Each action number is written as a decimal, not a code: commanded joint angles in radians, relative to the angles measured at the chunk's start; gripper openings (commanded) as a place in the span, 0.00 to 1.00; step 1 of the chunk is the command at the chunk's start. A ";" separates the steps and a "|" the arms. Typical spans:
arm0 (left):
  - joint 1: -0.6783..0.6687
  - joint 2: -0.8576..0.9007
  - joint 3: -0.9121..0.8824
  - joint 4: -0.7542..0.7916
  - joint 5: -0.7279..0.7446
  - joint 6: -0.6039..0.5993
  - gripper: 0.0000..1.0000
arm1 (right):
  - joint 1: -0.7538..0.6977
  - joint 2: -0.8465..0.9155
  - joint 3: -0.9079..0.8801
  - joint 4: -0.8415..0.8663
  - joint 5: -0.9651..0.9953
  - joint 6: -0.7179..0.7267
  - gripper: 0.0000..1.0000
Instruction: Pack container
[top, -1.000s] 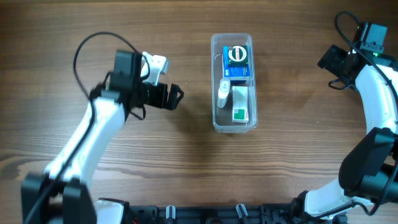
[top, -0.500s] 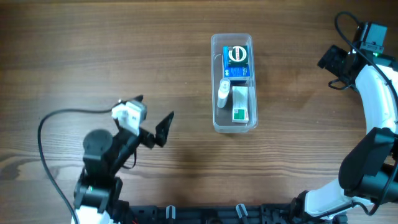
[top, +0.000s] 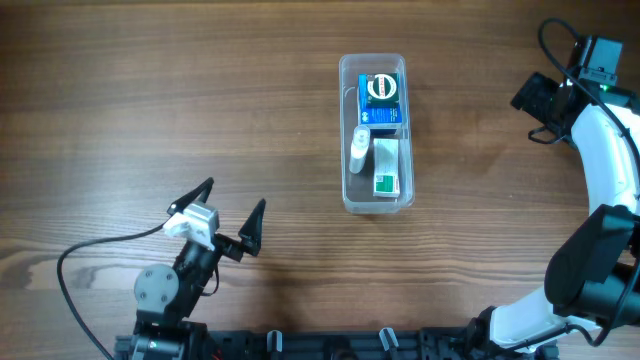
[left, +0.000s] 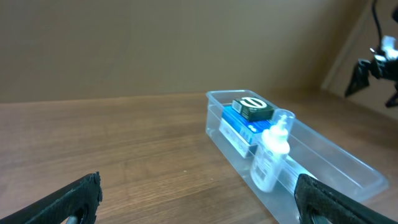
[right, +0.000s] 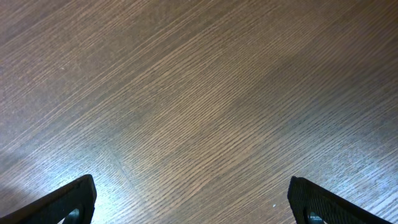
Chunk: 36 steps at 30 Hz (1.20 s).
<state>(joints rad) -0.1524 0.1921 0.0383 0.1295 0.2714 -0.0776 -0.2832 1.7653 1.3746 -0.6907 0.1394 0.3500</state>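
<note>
Overhead: container mid-table, right of centre, holding blue box, green-white box and spray bottle along its left wall. Left gripper near left, jaws apart. Right gripper far right.
Left wrist: container ahead.
Right wrist: jaws apart over wood table.

Plain brown wood-grain bench, nothing fancy. The bits sitting inside the container: a blue box at the far end with a smaller dark green box stacked on top of it, white oval logo facing up. At the nearer end there's a green and white box lying flat, and a small clear spray bottle stands upright just beside it. Beige wall behind.
</note>
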 joint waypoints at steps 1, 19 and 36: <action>0.032 -0.053 -0.033 0.007 -0.056 -0.062 1.00 | 0.000 -0.001 -0.005 0.002 0.011 -0.007 1.00; 0.140 -0.189 -0.033 -0.187 -0.060 -0.058 1.00 | 0.000 -0.001 -0.005 0.002 0.011 -0.007 1.00; 0.140 -0.189 -0.033 -0.187 -0.060 -0.058 1.00 | 0.000 -0.001 -0.005 0.002 0.010 -0.007 1.00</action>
<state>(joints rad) -0.0227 0.0139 0.0105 -0.0525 0.2211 -0.1261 -0.2832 1.7653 1.3746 -0.6907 0.1398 0.3496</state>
